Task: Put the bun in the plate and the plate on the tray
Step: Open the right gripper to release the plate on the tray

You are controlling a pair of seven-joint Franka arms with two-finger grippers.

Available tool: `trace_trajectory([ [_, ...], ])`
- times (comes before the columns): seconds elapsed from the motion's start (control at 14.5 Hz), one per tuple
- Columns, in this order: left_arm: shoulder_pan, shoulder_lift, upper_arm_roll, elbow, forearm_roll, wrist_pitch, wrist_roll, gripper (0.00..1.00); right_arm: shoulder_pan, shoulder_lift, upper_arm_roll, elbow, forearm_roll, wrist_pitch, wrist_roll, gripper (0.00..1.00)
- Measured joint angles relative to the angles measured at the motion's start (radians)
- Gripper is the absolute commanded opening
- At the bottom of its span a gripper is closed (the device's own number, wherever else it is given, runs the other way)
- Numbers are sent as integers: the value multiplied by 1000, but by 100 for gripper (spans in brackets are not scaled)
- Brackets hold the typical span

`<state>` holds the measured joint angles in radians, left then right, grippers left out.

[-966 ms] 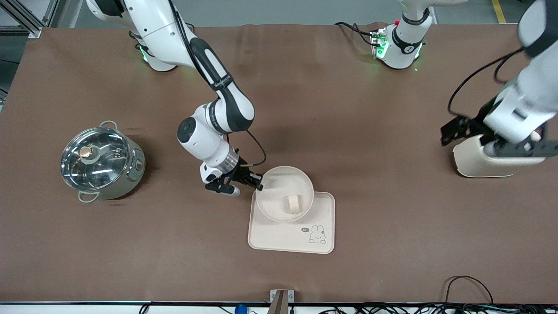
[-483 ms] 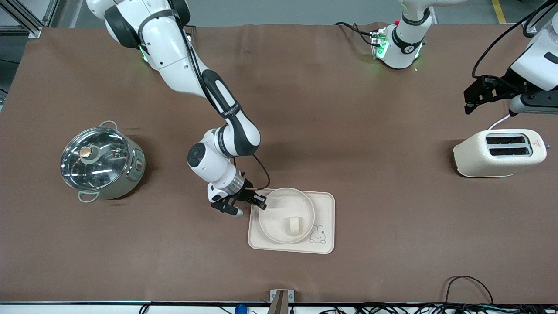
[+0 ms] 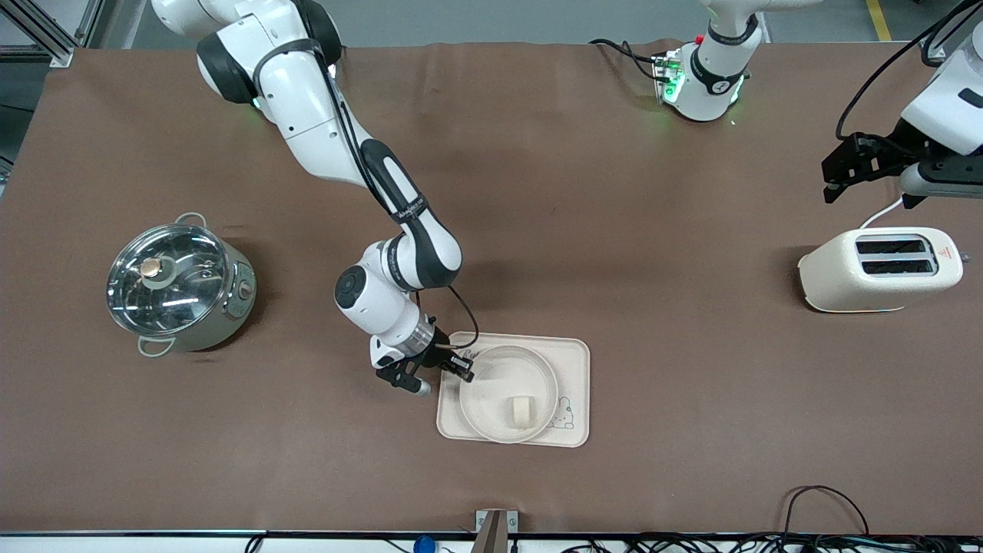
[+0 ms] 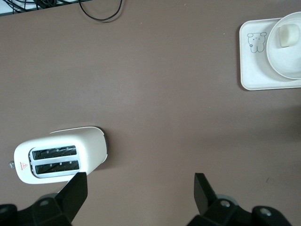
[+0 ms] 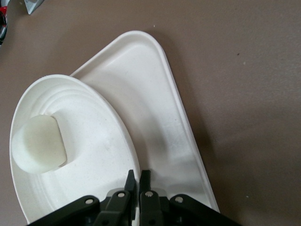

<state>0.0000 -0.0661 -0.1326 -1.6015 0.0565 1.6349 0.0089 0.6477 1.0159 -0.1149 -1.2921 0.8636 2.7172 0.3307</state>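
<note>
The cream-white bun (image 3: 522, 408) lies in the round plate (image 3: 484, 403), and the plate rests on the rectangular tray (image 3: 572, 361), covering part of the rabbit drawing. My right gripper (image 3: 464, 371) is shut on the plate's rim at the edge toward the right arm's end. In the right wrist view its fingers (image 5: 138, 182) pinch the rim of the plate (image 5: 94, 146), with the bun (image 5: 38, 144) inside and the tray (image 5: 155, 122) beneath. My left gripper (image 3: 868, 165) is open and empty, up over the table near the toaster. The left wrist view shows plate (image 4: 287, 59), bun (image 4: 288, 35) and tray (image 4: 254, 70) far off.
A cream toaster (image 3: 879, 269) stands at the left arm's end of the table, also in the left wrist view (image 4: 59, 155). A steel pot with a glass lid (image 3: 178, 284) stands at the right arm's end. Cables (image 3: 814, 507) lie along the table's near edge.
My right gripper has carried the plate with the bun nearer the front camera and down onto the tray. My left arm has lifted away from the toaster.
</note>
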Motion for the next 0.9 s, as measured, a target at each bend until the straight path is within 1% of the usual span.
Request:
trace_trajectory([
  [0.28, 0, 0, 1, -8, -23, 12, 0, 100, 0, 0, 0, 5, -15, -30, -1, 2],
  [0.34, 0, 1, 1, -7, -37, 13, 0, 100, 0, 0, -1, 7, -28, -35, -1, 5],
  [0.41, 1, 3, 2, -7, -44, 15, 0, 100, 0, 0, -1, 7, -42, -38, -1, 12],
  [0.48, 1, 3, 3, -7, -47, 16, 0, 100, 0, 0, -1, 8, -56, -40, -1, 23],
  [0.55, 1, 3, 4, -7, -48, 17, 0, 100, -1, -1, -1, 10, -64, -50, -1, 57],
  [0.62, 3, 3, 5, -7, -48, 17, 0, 100, -1, -1, -3, 11, -67, -73, -1, 74],
  [0.69, 5, 3, 6, -7, -48, 17, 0, 100, -3, -2, -5, 15, -67, -91, 3, 85],
  [0.76, 7, 3, 7, -7, -48, 18, 0, 100, -7, -7, -7, 17, -67, -111, 15, 100],
  [0.9, 9, 3, 7, -6, -48, 18, 0, 100, -18, -16, -9, 18, -67, -135, 38, 100],
])
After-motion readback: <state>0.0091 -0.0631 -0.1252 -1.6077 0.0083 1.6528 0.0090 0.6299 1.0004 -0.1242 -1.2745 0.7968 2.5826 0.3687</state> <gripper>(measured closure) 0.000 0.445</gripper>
